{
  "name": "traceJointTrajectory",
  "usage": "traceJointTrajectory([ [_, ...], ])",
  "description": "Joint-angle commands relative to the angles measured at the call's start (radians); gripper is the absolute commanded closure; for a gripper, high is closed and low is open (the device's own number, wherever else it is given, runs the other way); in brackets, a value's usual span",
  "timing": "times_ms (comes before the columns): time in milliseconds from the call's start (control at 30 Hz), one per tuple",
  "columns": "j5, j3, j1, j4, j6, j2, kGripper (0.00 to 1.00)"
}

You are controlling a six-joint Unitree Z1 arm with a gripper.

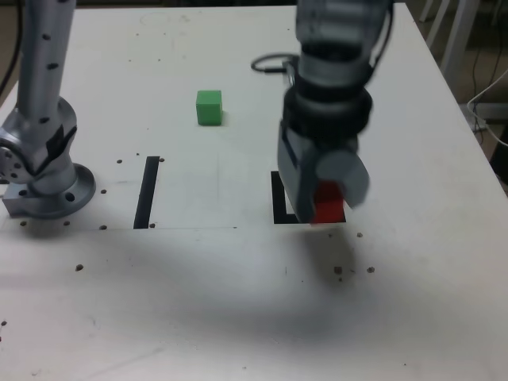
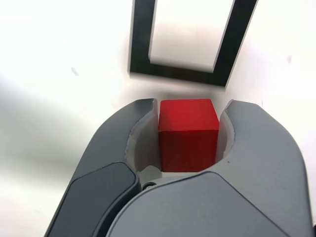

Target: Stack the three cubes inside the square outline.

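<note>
Wrist view shows the small solid red cube [image 2: 188, 133] seated between the two dark grey fingers [image 2: 256, 148] of the gripper [image 2: 188, 140], with each finger's pale inner pad pressed flat against one side face of the cube; the jaws are drawn in to the cube's width and clamp it. The cube's top face and one front face are visible, both uniformly red with clean, square edges, and its lower portion is hidden by the gripper body. Beyond the fingertips, the thick black square outline [image 2: 143, 39] with a white centre lies on the white surface, slightly blurred; the cube is short of the frame's near bar in this view and does not overlap it. Exterior view shows the same red cube [image 1: 327, 205] at the lower end of the grey gripper [image 1: 321, 198], partly covered by a rounded grey housing, positioned over the near right portion of the black square outline [image 1: 278, 198], of which only the left bar and part of the near bar remain uncovered. The cube is held clear of the table. A small solid green cube [image 1: 209, 107] rests on the white tabletop [image 1: 238, 302] well apart, toward the exterior view's upper left. A straight black strip [image 1: 147, 192] lies on the table between the arm's grey base [image 1: 48, 186] and the outline. A black cable [image 1: 270, 63] lies behind the arm.
</note>
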Motion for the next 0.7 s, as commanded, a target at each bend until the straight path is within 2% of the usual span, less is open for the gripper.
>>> traceJointTrajectory([
  [0,-0.002,0.026,0.044,0.003,0.065,-0.036,0.7],
  [300,0.002,0.096,0.142,-0.002,0.177,-0.057,0.7],
  [667,0.017,0.123,0.169,-0.049,0.223,-0.026,0.7],
])
